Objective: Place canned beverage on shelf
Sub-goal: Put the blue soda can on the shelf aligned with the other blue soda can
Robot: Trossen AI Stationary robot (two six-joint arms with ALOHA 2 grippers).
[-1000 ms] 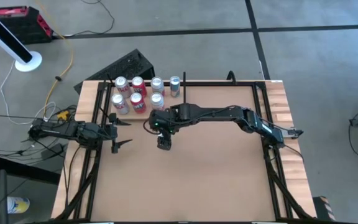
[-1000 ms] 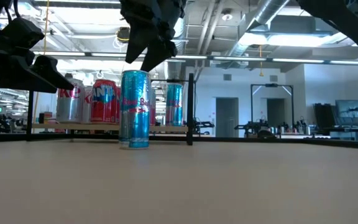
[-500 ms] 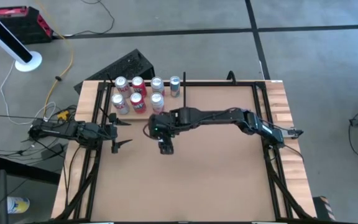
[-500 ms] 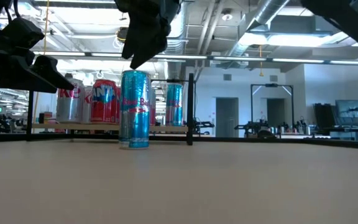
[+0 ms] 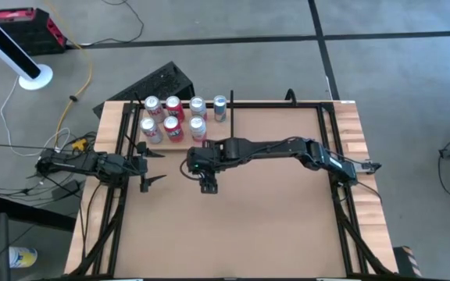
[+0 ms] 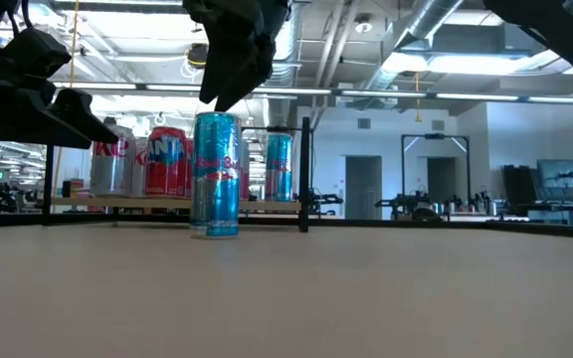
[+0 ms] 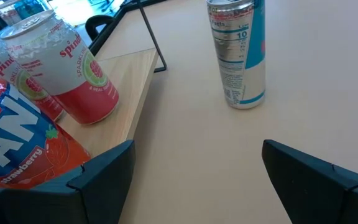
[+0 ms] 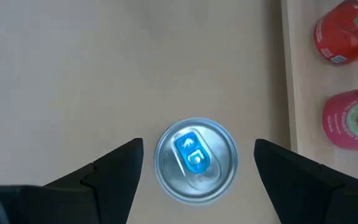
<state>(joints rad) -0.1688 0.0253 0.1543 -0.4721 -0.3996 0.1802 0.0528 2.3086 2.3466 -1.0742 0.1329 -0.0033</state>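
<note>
Left gripper (image 5: 148, 164): parked at the table's left edge, jaws spread wide, holding nothing. Its wrist view looks past the corner of the pale light-wood shelf (image 7: 126, 106) toward the target can, which stands well apart from it.

Shelf, far-left part of the table: seven cans already on or beside it, among them a white-and-red sparkling-water can (image 7: 64, 65) and a red strawberry soda can (image 7: 11, 146). A thin black upright (image 6: 305, 174) marks the shelf's right end.

Task object: tall slim blue-and-silver energy drink can (image 6: 215, 174), upright on the brown tabletop board (image 5: 272, 226), just near of the shelf's front edge and not yet on it. Long axis vertical.

Right gripper (image 8: 197, 165): reaches across from the right and hangs directly above the can, pointing down. Jaws wide open, empty; the two fingers (image 8: 114, 168) straddle the silver lid with blue tab (image 8: 196, 158) with clear gaps on both sides. In the low view the fingertips sit just above the rim.

Judgement: right arm is far nearer. The can lies straight below the jaws, so the next move calls for a vertical descent, then closing on the can body.
</note>
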